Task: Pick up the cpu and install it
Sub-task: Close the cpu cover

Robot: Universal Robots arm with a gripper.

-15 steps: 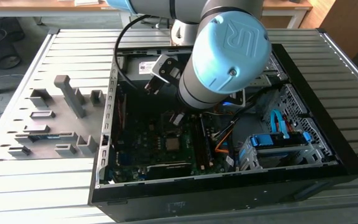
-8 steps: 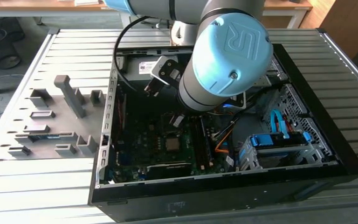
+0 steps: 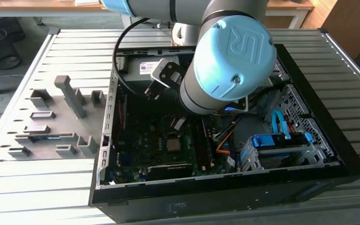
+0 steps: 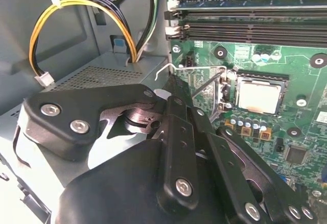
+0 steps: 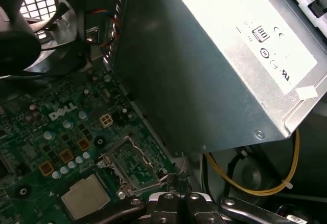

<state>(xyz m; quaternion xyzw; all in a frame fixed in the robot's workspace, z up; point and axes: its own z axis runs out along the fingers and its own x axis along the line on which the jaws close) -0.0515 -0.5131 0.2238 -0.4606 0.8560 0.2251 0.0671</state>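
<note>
While inside the case (image 3: 330, 159), arm (image 3: 230, 61) over cpu (image 4: 259, 95)

The robot arm (image 3: 224, 56) reaches down from the far side in the exterior view, its blue-capped joint foremost and the wrist angled steeply below it. A black cable (image 3: 120, 51) loops along its side. In both wrist views the black claw (image 4: 171, 83) tapers to a narrow tip, fingers (image 5: 176, 201) drawn tightly together, gripping nothing.
</note>
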